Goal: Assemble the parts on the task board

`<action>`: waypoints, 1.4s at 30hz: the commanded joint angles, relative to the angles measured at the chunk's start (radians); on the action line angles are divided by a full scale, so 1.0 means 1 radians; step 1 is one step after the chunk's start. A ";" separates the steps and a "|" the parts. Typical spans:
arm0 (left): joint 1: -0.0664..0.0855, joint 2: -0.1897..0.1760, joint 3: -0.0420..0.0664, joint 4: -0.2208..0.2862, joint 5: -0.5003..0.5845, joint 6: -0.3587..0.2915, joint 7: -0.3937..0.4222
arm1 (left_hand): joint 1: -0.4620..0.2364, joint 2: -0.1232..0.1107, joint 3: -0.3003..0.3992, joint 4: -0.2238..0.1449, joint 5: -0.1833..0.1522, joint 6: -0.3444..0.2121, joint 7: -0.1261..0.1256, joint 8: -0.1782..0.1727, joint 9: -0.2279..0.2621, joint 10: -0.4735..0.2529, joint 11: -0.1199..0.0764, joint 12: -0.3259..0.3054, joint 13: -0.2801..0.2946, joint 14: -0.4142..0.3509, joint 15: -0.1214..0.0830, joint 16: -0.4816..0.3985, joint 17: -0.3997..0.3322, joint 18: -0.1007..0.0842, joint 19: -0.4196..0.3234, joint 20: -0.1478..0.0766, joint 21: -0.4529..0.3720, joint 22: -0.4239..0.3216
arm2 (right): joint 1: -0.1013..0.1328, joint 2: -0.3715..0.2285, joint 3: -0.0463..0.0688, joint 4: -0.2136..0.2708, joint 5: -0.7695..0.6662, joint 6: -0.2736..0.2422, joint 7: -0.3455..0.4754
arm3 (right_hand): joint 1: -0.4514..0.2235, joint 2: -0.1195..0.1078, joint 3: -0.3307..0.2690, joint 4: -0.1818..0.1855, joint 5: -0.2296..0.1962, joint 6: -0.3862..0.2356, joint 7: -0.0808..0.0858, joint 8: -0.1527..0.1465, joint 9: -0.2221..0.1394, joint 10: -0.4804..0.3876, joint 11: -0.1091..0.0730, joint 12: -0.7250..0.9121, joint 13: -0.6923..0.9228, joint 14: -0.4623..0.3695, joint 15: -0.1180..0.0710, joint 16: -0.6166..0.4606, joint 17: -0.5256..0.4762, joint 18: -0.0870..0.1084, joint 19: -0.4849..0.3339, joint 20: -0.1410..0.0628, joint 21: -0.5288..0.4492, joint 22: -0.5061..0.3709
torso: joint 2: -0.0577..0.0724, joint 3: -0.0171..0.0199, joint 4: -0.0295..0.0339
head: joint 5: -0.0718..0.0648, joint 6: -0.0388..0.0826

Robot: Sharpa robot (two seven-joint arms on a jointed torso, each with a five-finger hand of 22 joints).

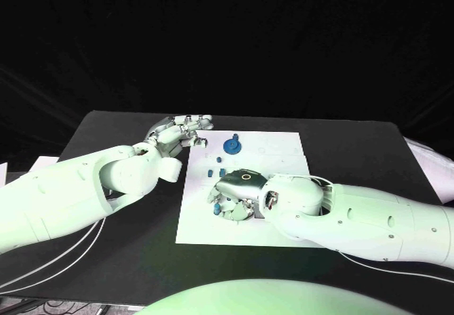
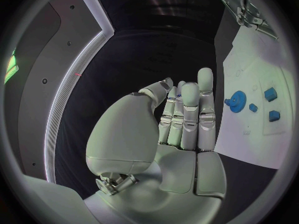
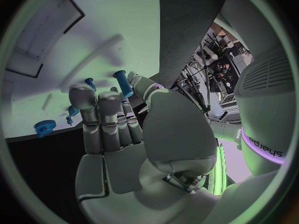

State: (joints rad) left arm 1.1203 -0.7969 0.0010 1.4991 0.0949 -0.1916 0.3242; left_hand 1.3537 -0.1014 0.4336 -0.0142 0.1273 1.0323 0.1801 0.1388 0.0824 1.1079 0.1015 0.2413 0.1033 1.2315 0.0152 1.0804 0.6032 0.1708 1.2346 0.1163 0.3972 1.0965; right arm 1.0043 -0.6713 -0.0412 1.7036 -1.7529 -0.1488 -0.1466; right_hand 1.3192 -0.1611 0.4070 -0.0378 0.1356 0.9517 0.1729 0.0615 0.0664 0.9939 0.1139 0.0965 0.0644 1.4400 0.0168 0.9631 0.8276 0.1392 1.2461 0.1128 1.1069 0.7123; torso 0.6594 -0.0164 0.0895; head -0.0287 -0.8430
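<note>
The white task board (image 1: 274, 226) lies in the middle of the black table. A blue gear (image 1: 233, 144) stands on its far part, with small blue parts (image 1: 209, 172) just nearer. My right hand (image 1: 237, 195) hovers over the board's left middle; in the right wrist view this hand (image 3: 115, 127) is opening near a blue peg (image 3: 123, 82). My left hand (image 1: 178, 136) is at the board's far left corner, off the gear's left side. In the left wrist view its fingers (image 2: 187, 112) are stretched side by side and hold nothing, with the gear (image 2: 236, 105) beyond them.
Two square blue parts (image 2: 271, 104) sit in board recesses on the near side of the gear. Nothing lies on the table beyond the board. White sheets (image 1: 430, 164) lie at the table's right edge. Bare black table (image 1: 123, 256) lies left of the board.
</note>
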 commanded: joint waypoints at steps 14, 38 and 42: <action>0.000 -0.005 0.000 0.002 -0.004 0.022 -0.001 | 0.004 0.003 -0.008 0.000 0.004 -0.008 -0.001 0.004 -0.001 -0.008 0.002 0.007 0.002 -0.005 0.003 -0.004 -0.002 0.010 0.007 0.000 -0.004 -0.002 | 0.039 -0.222 0.020 0.150 0.229 -0.174 0.010 | 0.004 0.029 -0.051 0.015 0.019 0.046 -0.001 0.028 0.012 0.118 -0.018 0.113 0.026 0.012 -0.012 0.018 0.010 0.005 0.028 -0.003 0.024 0.046 | -0.003 -0.0009 -0.0050 | -0.024 0.013; 0.000 -0.019 0.000 0.014 -0.010 0.014 -0.001 | 0.004 0.002 -0.010 -0.001 0.004 -0.009 -0.001 0.004 -0.002 -0.010 0.003 0.008 0.002 -0.007 0.003 -0.007 -0.008 0.010 0.007 0.000 -0.005 -0.002 | 0.073 -0.510 -0.022 0.232 0.359 -0.121 -0.352 | -0.149 0.044 -0.378 0.257 0.265 0.092 -0.075 0.138 0.060 0.369 -0.099 1.041 1.007 0.095 -0.075 0.468 0.526 -0.061 0.177 -0.068 0.277 0.451 | -0.015 -0.0013 -0.0394 | -0.059 0.031; 0.000 -0.020 0.000 0.014 -0.010 0.015 0.000 | 0.004 0.002 -0.010 -0.001 0.004 -0.009 -0.001 0.004 -0.002 -0.010 0.003 0.008 0.002 -0.007 0.003 -0.007 -0.008 0.010 0.007 0.000 -0.005 -0.002 | 0.065 -0.503 -0.025 0.229 0.351 -0.112 -0.387 | -0.150 0.045 -0.411 0.287 0.238 0.085 -0.075 0.148 0.067 0.362 -0.099 1.043 1.021 0.094 -0.075 0.469 0.528 -0.061 0.177 -0.067 0.278 0.452 | -0.014 -0.0022 -0.0406 | -0.057 0.031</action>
State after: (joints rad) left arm 1.1205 -0.8168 0.0005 1.5112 0.0921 -0.1898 0.3183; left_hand 1.3537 -0.1013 0.4281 -0.0143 0.1273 1.0323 0.1801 0.1388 0.0817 1.1042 0.1052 0.2472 0.1037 1.2283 0.0185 1.0763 0.5961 0.1709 1.2346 0.1163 0.3976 1.0953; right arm 1.0710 -1.1772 -0.0656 1.9327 -1.3742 -0.2916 -0.4550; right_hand 1.1778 -0.1142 0.0015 0.2452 0.3773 1.0423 0.0964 0.2048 0.1327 1.3616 0.0145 1.1332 1.0836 1.4649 -0.0630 1.4281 1.3081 0.0917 1.4166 0.0466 1.3802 1.1634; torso 0.6444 -0.0174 0.0496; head -0.0871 -0.8123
